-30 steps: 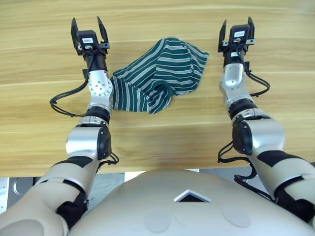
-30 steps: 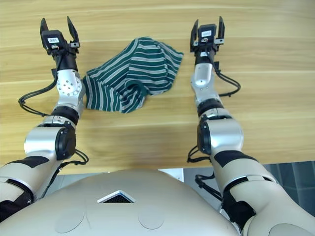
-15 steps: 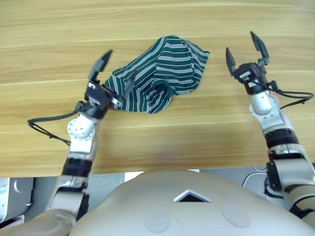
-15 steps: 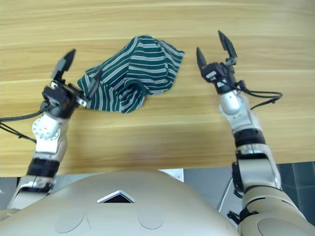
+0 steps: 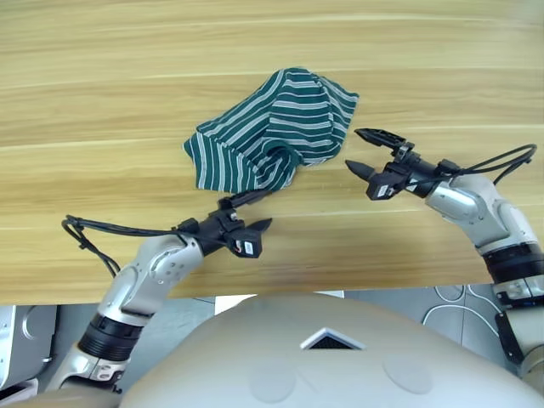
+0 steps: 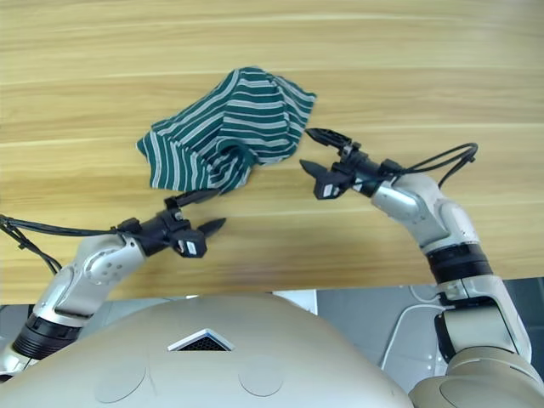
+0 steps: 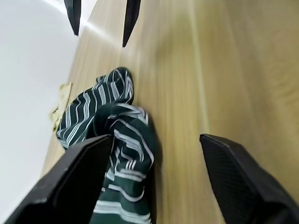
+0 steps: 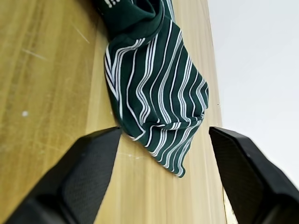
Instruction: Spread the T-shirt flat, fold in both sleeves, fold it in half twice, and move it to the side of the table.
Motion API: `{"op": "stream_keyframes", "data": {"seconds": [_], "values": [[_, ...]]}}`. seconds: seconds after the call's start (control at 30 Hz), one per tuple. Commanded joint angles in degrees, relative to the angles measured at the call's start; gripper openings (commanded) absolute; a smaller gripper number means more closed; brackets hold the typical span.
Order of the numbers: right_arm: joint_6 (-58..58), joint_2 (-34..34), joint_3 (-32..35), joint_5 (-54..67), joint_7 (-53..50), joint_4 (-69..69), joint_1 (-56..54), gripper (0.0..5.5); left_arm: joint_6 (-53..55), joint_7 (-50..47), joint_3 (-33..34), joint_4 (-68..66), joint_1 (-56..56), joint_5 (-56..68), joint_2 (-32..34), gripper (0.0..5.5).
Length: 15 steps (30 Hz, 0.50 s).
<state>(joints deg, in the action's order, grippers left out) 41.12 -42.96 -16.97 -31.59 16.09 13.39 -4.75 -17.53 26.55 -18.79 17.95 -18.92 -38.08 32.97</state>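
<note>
I see the bunched T-shirt (image 5: 272, 136) between my released, empty tools: left tool (image 5: 270, 206) at its near hem, right tool (image 5: 352, 149) beside its right edge.

Silver arms (image 5: 157, 268), black joints, looping black cables (image 5: 127, 228), pointed black fingers (image 5: 378, 134)

Tabletop (image 5: 102, 102): light wood in long planks, grain and board seams running left to right. The near edge crosses the lower part of the head views. A few faint scuffs show on the surface in the right wrist view.

T-shirt (image 5: 276, 132): one item, dark green with thin white stripes, lying directly on the tabletop near its middle. It is crumpled into a bunched heap with raised folds and a rolled tuck on its near side. The sleeves cannot be told from the body.
</note>
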Motion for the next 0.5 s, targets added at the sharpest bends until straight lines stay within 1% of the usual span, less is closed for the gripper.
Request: {"op": "stream_keyframes", "data": {"seconds": [0.03, 0.2, 0.37, 0.5], "values": [[-0.65, 1.93, -1.96, -2.19, 0.42, 1.53, -1.44, 3.47, 5.08, -2.93, -0.41, -4.11, 2.11, -5.54, -1.96, 3.50], [-0.69, 2.84, -3.58, -5.95, -1.63, 6.37, -4.01, 3.47, 8.14, -5.31, -1.76, -7.78, 3.75, -6.97, -3.91, 3.50], [-0.78, 3.63, -6.58, -12.11, -7.43, 19.32, -11.48, 3.47, 9.06, -6.61, -3.40, -9.79, 4.93, -6.85, -5.11, 3.50], [0.58, 5.83, -10.16, -14.50, -10.29, 25.85, -15.93, 3.47, 9.59, -8.16, -3.79, -10.59, 5.22, -6.74, -5.53, 3.50]]}}
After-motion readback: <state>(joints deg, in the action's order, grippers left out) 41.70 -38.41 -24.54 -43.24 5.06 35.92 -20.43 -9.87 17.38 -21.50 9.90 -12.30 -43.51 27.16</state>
